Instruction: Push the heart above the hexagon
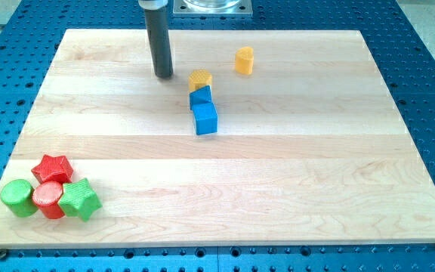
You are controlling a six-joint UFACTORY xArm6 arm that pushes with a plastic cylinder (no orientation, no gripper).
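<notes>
A yellow heart (200,79) lies near the top middle of the wooden board (293,174). A yellow hexagon (244,60) stands apart from it, to its lower left. My tip (164,75) rests on the board just left of the hexagon, with a small gap between them. Two blue blocks sit right below the hexagon: one of unclear shape (200,97) touching its lower edge, and a blue cube (205,119) under that.
Several blocks cluster at the bottom left corner: a red star (53,168), a red cylinder (48,199), a green cylinder (17,198) and a green star (79,200). The arm's mount (211,6) shows at the top edge.
</notes>
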